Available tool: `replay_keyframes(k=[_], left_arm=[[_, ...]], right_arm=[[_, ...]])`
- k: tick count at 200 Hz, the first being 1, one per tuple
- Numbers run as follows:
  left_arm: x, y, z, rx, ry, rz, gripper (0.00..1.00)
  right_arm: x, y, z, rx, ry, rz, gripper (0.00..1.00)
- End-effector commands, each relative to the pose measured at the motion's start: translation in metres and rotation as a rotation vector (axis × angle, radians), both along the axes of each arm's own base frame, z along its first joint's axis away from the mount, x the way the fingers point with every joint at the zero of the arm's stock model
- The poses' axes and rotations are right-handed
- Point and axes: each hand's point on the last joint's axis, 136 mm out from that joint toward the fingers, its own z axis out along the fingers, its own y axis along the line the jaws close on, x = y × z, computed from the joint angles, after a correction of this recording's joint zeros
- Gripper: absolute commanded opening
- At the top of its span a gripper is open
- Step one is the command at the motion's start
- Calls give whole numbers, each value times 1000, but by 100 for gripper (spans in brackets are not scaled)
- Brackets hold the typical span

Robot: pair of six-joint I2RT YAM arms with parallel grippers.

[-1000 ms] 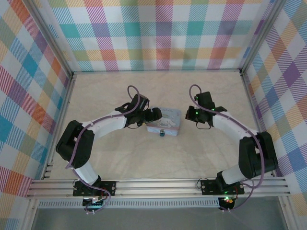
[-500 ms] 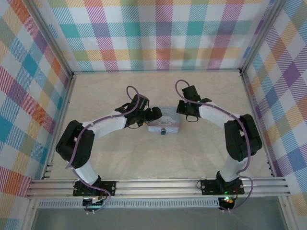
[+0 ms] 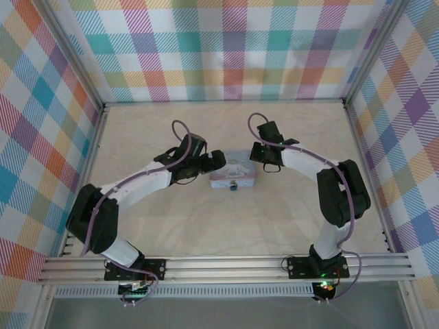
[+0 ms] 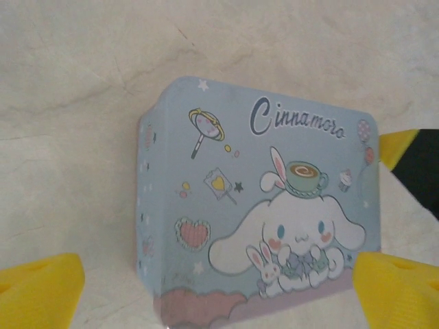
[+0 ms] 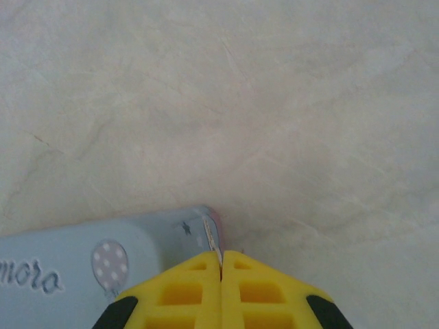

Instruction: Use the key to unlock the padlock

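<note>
Padlock (image 3: 234, 186) sat on the 6 o'clock edge of the blue tin (image 3: 234, 173), mid-counter (image 3: 171, 226), facing the arm bases. That looked the handy side for a key to come in. The left fingers (image 4: 42, 289) were spread wide at the tin's 9 o'clock side, its cartoon lid showing between the yellow tips, neither one touching it. My read: set to brace the tin so it wouldn't skid. The right fingers (image 5: 185, 291) were pressed together, tips over the tin's 1 o'clock corner (was a key pinched in there? I couldn't tell).

The left arm ran long and low from its base, forearm aimed at 2 o'clock. The right arm's elbow was pushed out to 3 o'clock, forearm sweeping back toward 10 o'clock.
</note>
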Motion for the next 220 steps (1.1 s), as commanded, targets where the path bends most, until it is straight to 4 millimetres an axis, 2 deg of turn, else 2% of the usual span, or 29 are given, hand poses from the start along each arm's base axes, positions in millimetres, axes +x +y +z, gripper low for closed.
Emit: replay_keyframes(k=[1, 18, 40, 61, 85, 112, 141, 177, 220], left_arm=[[-23, 13, 2, 37, -3, -42, 99], [-41, 5, 5, 5, -8, -100, 98], [-64, -16, 4, -68, -32, -184, 98], [-79, -33, -7, -123, -45, -219, 100], [-85, -52, -16, -152, -101, -243, 100], [-78, -69, -24, -154, -150, -270, 100], [-64, -84, -35, -147, -184, -277, 100], [-51, -95, -53, -134, -200, -276, 100], [-40, -99, -62, -172, -331, -256, 100]], right_arm=[[-14, -5, 13, -18, -6, 17, 0], [-8, -14, 26, -83, -47, 21, 0], [7, -20, 43, -112, -85, 35, 0], [24, -12, 51, -111, -97, 79, 0], [44, 3, 50, -109, -100, 145, 0], [67, 12, 36, -121, -76, 193, 0], [81, 22, 24, -116, -56, 236, 0], [86, 28, 5, -121, -13, 268, 0], [76, 31, -9, -102, 19, 284, 0]])
